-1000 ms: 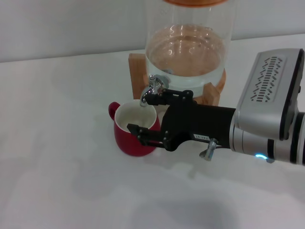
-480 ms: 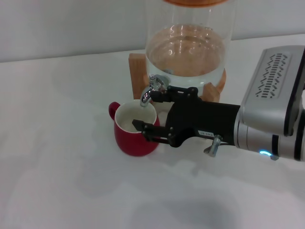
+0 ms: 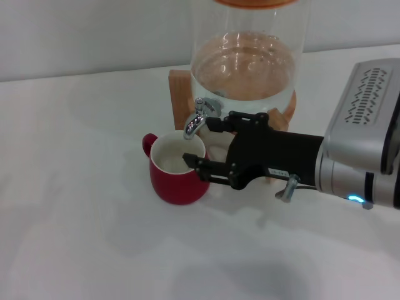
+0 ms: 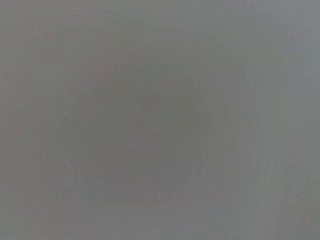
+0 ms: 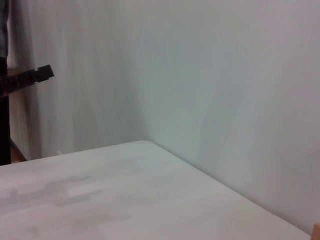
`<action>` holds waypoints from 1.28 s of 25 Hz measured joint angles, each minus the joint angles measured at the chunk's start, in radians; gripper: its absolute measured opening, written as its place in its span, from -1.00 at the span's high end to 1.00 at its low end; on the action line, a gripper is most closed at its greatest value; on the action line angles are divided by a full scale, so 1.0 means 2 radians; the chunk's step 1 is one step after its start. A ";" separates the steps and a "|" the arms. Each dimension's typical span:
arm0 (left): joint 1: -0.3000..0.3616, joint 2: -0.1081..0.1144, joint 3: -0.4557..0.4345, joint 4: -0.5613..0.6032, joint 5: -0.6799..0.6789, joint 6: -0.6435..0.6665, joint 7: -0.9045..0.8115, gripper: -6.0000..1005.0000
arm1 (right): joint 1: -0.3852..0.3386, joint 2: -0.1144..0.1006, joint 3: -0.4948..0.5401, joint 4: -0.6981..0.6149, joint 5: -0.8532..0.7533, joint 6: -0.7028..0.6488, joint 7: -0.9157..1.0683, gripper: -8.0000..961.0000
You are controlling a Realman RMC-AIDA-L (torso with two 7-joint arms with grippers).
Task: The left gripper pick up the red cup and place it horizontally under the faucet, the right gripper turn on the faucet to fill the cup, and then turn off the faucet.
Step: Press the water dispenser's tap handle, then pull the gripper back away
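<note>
One finger of the right gripper (image 3: 199, 142) overlaps the red cup (image 3: 177, 170).

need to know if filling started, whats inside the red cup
The red cup shows a cream-white inside. No stream shows from the faucet; a right gripper finger covers part of the rim.

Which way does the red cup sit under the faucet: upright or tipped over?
Upright: the red cup stands on its base on the table, round mouth facing up, below the faucet spout.

Bare white-table (image 3: 75, 187) lab setup
</note>
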 joint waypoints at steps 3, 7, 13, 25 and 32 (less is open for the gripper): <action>0.000 0.000 0.000 0.000 0.000 -0.002 0.000 -0.56 | -0.003 0.000 0.003 0.000 0.000 0.000 0.000 -0.50; 0.000 0.000 0.000 0.000 0.000 -0.003 0.000 -0.56 | -0.003 0.001 0.006 0.000 0.001 0.000 0.000 -0.50; 0.001 0.000 0.000 0.000 0.000 -0.003 0.000 -0.56 | -0.004 0.001 0.010 0.000 0.001 0.000 0.000 -0.50; 0.000 0.000 0.000 0.000 0.000 -0.003 -0.002 -0.56 | -0.006 0.001 0.016 0.000 0.002 0.001 0.000 -0.50; 0.000 0.000 0.000 0.001 0.000 -0.004 -0.001 -0.56 | -0.006 0.001 0.020 0.009 0.008 0.029 0.000 -0.50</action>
